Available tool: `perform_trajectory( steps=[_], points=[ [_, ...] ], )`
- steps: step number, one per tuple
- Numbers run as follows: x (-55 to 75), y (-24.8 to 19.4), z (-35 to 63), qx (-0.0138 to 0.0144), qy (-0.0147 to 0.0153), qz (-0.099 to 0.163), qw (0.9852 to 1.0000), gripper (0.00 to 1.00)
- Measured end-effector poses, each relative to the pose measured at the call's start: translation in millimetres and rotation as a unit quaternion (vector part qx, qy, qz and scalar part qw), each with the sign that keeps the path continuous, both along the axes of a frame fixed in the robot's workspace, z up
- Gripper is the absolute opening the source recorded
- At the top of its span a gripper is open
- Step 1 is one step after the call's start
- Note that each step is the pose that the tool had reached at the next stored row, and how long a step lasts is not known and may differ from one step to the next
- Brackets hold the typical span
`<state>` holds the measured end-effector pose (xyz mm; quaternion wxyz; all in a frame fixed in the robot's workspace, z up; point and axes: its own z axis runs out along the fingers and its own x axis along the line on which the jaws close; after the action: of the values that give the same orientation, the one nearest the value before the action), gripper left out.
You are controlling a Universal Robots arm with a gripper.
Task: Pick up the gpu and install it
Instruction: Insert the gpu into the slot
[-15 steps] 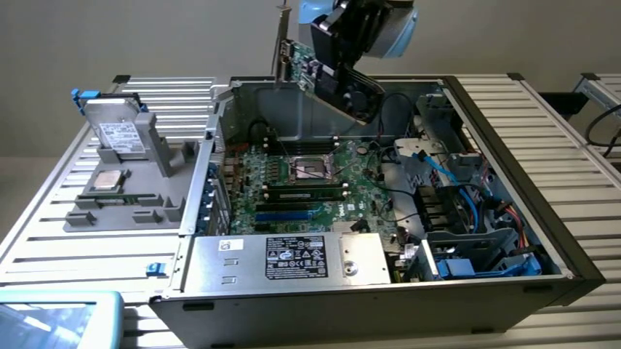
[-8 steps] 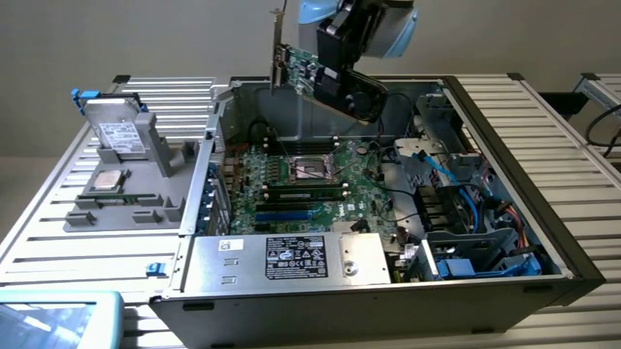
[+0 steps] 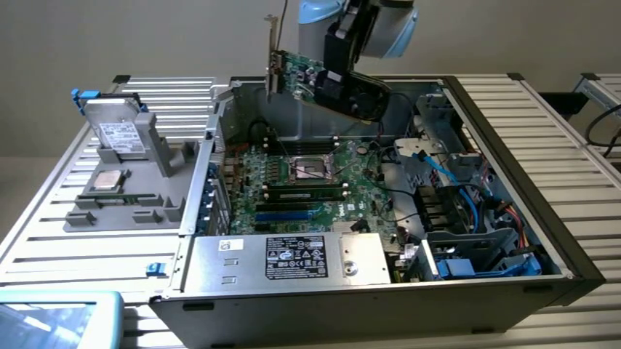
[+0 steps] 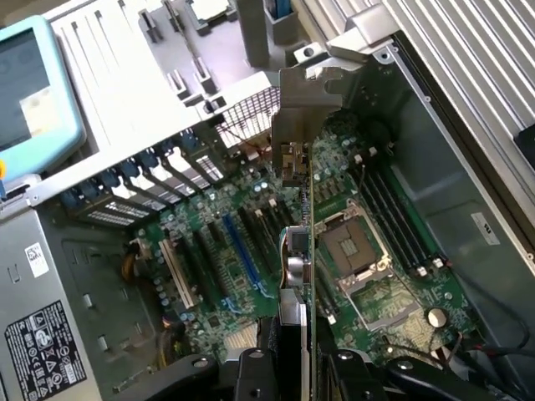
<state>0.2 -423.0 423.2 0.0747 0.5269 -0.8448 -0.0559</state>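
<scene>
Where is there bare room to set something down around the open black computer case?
Bare slatted metal table lies at the exterior view's right of the black computer case, and at its left between the grey parts tray and the teal-framed tablet. Crowded: inside the case, green motherboard and blue cables, green gpu card held above.

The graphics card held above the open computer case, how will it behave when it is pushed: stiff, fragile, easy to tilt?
Probably stiff: the graphics card hangs tilted from the gripper without sagging. Likely fragile: bare green board with small parts. It may pivot in the grip, since it is thin and held at one edge.
</scene>
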Motion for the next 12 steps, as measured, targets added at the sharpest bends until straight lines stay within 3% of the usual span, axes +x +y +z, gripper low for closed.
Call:
perform_trajectory(
  steps=[6,9,12],
  points=[
    [0.0,0.0,-0.9,0.0000,-0.0219,0.048,0.9986,0.28],
    [0.1,0.0,-1.3,0.0000,-0.0327,0.073,0.9968,0.28],
    [0.1,0.0,-2.1,0.0003,-0.0406,0.098,0.9943,0.28]
  ],
)
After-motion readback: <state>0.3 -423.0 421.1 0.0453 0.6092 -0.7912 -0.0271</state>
